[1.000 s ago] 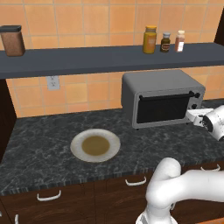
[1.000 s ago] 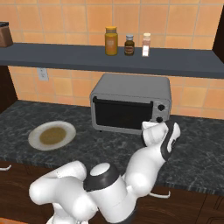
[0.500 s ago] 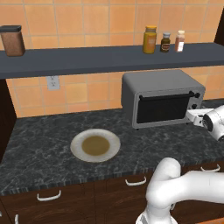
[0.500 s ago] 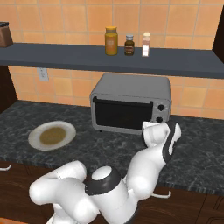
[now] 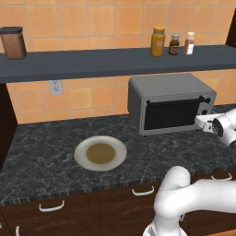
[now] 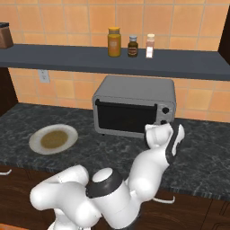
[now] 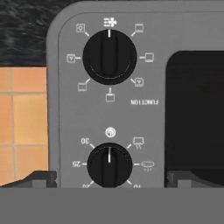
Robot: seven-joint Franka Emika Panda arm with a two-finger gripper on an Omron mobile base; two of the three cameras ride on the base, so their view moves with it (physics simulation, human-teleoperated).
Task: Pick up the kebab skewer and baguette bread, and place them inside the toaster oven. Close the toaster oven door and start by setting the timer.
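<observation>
The grey toaster oven [image 5: 168, 103] [image 6: 134, 105] stands on the dark counter against the tiled wall. Its dark glass door [image 5: 171, 114] is shut. My gripper [image 5: 204, 122] is at the oven's right-hand knob column. The hand view is rolled upside down and looks straight at that panel. There my gripper [image 7: 111, 179] is open, with one dark fingertip [image 7: 40, 178] on each side of the timer knob [image 7: 109, 164] and no contact visible. The function knob [image 7: 109, 57] sits above it in that view. The kebab skewer and the baguette bread are out of view.
A round plate [image 5: 100, 153] [image 6: 53, 139] with a brown centre lies on the counter left of the oven, nothing on it. The shelf [image 5: 115, 62] above carries three small jars [image 5: 158, 42] and a brown canister [image 5: 13, 42]. A wall socket [image 5: 56, 86] sits under the shelf.
</observation>
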